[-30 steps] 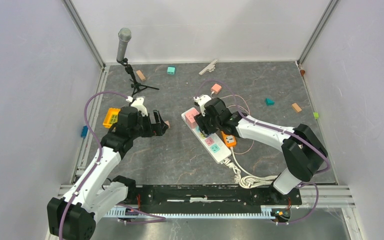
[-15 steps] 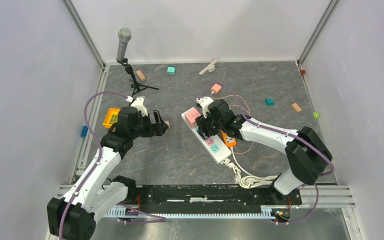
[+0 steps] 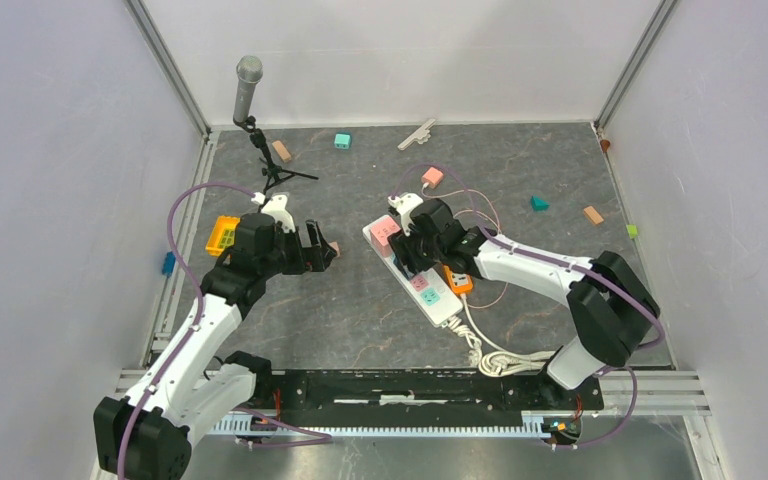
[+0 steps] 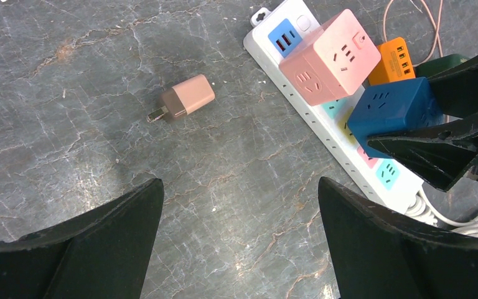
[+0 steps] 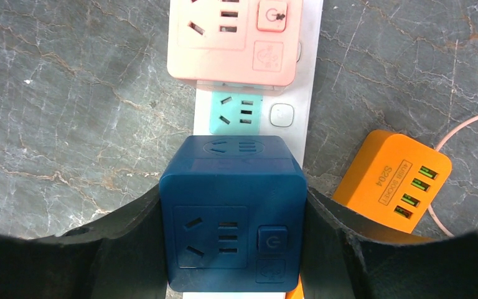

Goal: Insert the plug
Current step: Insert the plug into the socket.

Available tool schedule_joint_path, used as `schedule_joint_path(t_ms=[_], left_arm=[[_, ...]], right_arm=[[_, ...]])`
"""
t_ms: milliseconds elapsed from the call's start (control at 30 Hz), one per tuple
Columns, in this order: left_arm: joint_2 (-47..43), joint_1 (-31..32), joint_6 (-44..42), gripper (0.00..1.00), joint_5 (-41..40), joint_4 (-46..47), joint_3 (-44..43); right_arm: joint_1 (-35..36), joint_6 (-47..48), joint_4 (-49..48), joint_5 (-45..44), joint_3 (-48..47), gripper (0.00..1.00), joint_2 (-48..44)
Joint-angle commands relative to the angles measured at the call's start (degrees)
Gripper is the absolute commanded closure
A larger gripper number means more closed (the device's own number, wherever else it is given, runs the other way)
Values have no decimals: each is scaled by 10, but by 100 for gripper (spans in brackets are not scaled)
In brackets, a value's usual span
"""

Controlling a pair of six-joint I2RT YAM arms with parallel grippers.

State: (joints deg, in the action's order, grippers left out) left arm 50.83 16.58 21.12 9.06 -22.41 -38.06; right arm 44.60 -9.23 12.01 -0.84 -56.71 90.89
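My right gripper (image 5: pixel 233 219) is shut on a dark blue cube plug (image 5: pixel 233 212), its fingers (image 5: pixel 127 243) pressed against the cube's two sides. The cube stands over the white power strip (image 5: pixel 309 75), just in front of a pink cube (image 5: pixel 233 37) that sits on the strip's far end. I cannot tell whether the blue cube's prongs are in a socket. From above, the right gripper (image 3: pixel 415 250) hides the cube over the strip (image 3: pixel 440 302). My left gripper (image 4: pixel 239 199) is open and holds nothing. It hangs above bare table near a small pink charger (image 4: pixel 187 98).
An orange USB charger (image 5: pixel 392 180) lies against the strip's right side with a thin pink cable. The strip's white cord (image 3: pixel 500 360) coils near my right base. A microphone on a stand (image 3: pixel 248 90), an orange block (image 3: pixel 223 235) and several small coloured blocks lie around.
The right gripper with the blue cube wavered slightly right and came back over the strip. The left arm has stayed still.
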Motion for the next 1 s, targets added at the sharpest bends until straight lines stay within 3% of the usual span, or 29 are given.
schedule_joint_path(t_ms=[0,267,500,600,967], left_arm=[[-9,-2,-26,0,-11,10,-13],[-9,-2,-25,0,-11,10,-13],[-18,-1,-24,0,-12,9,-12],[-21,-2,-24,0,-12,9,-12],[-21,-1,-24,0,-9,10,-12]], right_arm=[[3,18,81,-56,-17,100,38],[10,26,91,-69,-14,100,53],[-56,-22,9,158,45,100,41],[-70,-21,13,202,45,100,41],[-67,5,64,149,23,100,39]])
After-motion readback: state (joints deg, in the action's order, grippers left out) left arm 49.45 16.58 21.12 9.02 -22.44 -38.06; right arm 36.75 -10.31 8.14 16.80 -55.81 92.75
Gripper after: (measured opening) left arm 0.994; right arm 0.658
